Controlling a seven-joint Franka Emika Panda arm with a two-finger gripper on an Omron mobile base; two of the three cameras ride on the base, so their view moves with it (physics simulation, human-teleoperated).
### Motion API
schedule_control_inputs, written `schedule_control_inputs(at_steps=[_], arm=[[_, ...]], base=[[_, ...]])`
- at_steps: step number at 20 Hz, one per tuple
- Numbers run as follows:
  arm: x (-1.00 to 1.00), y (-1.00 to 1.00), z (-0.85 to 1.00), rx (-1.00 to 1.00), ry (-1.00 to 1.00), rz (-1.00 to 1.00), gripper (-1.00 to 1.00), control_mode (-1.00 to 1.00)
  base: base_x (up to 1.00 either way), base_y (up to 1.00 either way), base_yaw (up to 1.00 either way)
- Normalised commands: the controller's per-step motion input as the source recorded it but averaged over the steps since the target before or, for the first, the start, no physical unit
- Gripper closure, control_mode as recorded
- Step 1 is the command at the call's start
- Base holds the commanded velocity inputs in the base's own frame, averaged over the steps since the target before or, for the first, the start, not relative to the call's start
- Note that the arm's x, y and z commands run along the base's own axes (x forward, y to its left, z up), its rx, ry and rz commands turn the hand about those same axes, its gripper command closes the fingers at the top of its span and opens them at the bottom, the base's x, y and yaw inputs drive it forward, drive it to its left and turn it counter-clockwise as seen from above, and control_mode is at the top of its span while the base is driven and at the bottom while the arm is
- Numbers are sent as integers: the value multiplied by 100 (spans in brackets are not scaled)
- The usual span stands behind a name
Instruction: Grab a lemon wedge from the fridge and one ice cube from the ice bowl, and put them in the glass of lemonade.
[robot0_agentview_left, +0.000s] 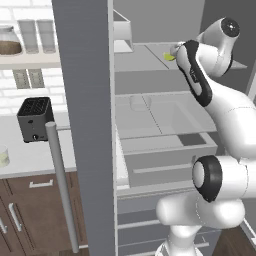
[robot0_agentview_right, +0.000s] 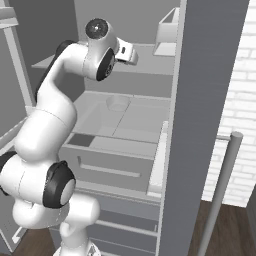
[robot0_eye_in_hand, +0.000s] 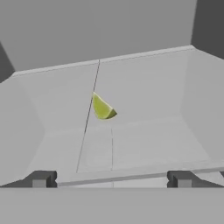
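Grey fridge (robot0_agentview_left: 85, 100) walls and shelves are making up most of the scene — its door is standing open, edge-on in the left base view, with a long silver bar handle (robot0_agentview_left: 61, 185) running down it. White and dark-jointed, the robot arm (robot0_agentview_left: 225, 130) is reaching up into the fridge at the level of the upper shelf (robot0_agentview_left: 137, 57).

On that shelf the lemon wedge (robot0_eye_in_hand: 103, 108) is lying by itself, a small yellow-green slice with its pointed end up, resting on the pale grey shelf floor. From the hand view it is sitting ahead of the gripper (robot0_eye_in_hand: 111, 178), roughly centred between the two dark fingertips (robot0_eye_in_hand: 40, 179) and apart from them — nothing is touching it. The jaws are standing spread wide, with nothing between them. In the left base view a sliver of the wedge is peeking out just beside the hand.

Below, a clear drawer (robot0_agentview_left: 165, 145) is sitting pulled partly out.

To the left of the fridge, a black toaster (robot0_agentview_left: 34, 119) is standing on a pale counter (robot0_agentview_left: 35, 157). At the counter's left edge the glass of lemonade (robot0_agentview_left: 3, 156) is just showing.
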Motion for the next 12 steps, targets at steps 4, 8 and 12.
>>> schedule_control_inputs(at_steps=[4,8,12], arm=[[56,0,-8,0,1,0,-100,-100],[41,0,-8,0,4,0,-100,-100],[27,0,-20,0,5,0,-100,-100]], base=[[0,0,0],[0,0,0],[0,0,0]])
